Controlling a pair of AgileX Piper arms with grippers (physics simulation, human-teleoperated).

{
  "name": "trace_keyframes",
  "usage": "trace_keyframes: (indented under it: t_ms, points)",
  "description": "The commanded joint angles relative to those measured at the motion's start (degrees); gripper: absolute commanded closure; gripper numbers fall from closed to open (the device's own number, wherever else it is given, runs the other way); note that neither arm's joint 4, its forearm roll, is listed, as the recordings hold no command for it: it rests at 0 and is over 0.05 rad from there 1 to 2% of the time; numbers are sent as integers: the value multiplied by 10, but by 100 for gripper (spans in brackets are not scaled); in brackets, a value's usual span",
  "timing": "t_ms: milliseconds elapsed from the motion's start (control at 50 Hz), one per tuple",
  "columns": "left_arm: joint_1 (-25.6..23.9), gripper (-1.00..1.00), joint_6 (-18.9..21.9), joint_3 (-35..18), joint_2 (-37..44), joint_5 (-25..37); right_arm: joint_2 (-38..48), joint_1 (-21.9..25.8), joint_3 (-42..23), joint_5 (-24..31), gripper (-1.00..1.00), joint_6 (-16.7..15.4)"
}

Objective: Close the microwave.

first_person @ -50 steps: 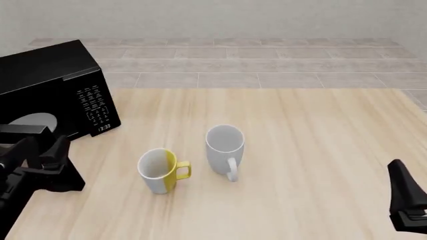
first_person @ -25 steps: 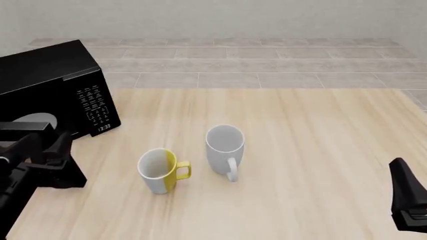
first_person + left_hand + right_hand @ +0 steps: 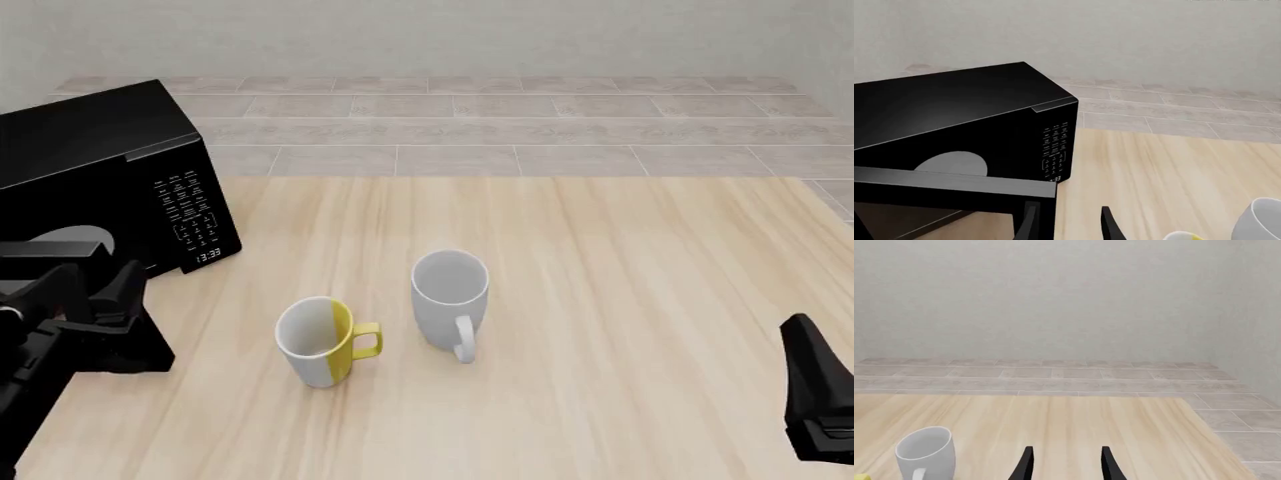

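The microwave [image 3: 107,170] is a large glossy black box at the table's far left, with a white-marked button panel [image 3: 194,210] and a small display. Its door [image 3: 54,249] stands open, swung out toward me; the left wrist view shows the door's top edge [image 3: 954,187] and the round plate inside. My left gripper [image 3: 118,300] is open just at the door's free end, with its fingers [image 3: 1029,222] against the outer side of that end. My right gripper [image 3: 814,400] is open and empty at the front right, far from the microwave.
A yellow-and-white mug [image 3: 320,340] and a white mug [image 3: 450,290] stand upright mid-table, to the right of the left gripper. The white mug also shows in the right wrist view [image 3: 926,452]. A tiled floor strip and wall lie beyond the table's far edge.
My left gripper has shifted slightly forward and right, and the door's top edge has moved a little toward the microwave. The right arm has barely moved.
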Motion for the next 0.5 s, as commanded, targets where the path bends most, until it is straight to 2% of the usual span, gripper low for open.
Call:
trace_keyframes:
  t_ms: [20,180,500]
  points:
    - [2,-100,1,-3,31,8,0,3,-3,4,-100,-2]
    - [5,-100,0,-9,74,-24,0,4,-13,9,-100,1]
    - [6,-100,-4,-12,98,-38,0,12,-21,15,-100,4]
